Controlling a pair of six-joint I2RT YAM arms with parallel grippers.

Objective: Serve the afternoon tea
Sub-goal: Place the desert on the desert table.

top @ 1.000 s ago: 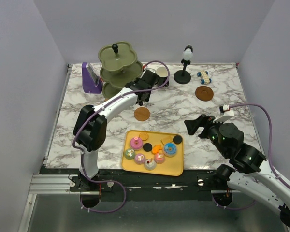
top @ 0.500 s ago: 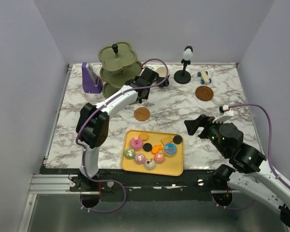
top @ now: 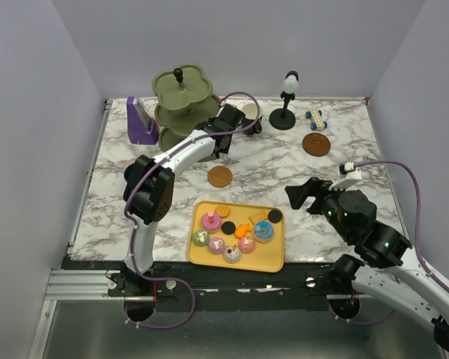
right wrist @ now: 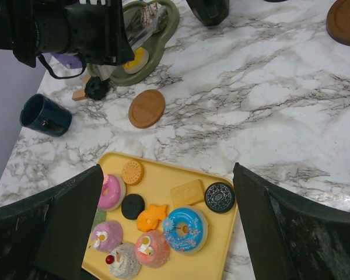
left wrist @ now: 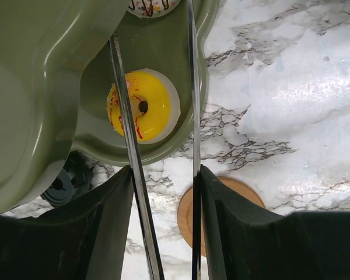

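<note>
The olive-green three-tier stand (top: 181, 97) is at the back left. A yellow doughnut (left wrist: 154, 105) lies on its bottom tier (left wrist: 99, 99). My left gripper (top: 224, 127) (left wrist: 164, 172) is half open around metal tongs (left wrist: 193, 87). Their arms stand apart above the doughnut and do not pinch it. My right gripper (top: 303, 196) (right wrist: 167, 175) hangs open beside the yellow tray (right wrist: 221, 245), which holds several doughnuts, cupcakes and biscuits. One brown coaster (top: 220, 176) lies mid-table, another (top: 316, 143) at the right. The black cream-lined mug (top: 250, 114) stands behind the left gripper. The dark-blue mug (right wrist: 45, 115) sits at the left.
A purple wedge-shaped holder (top: 141, 121) stands left of the olive-green stand. A black stand with a white ball top (top: 286, 101) and a small toy car (top: 315, 115) are at the back. A black knob (right wrist: 97, 88) lies by the stand's base.
The left arm's elbow has swung up and to the right, and its wrist has edged closer to the stand. The right arm has not moved.
</note>
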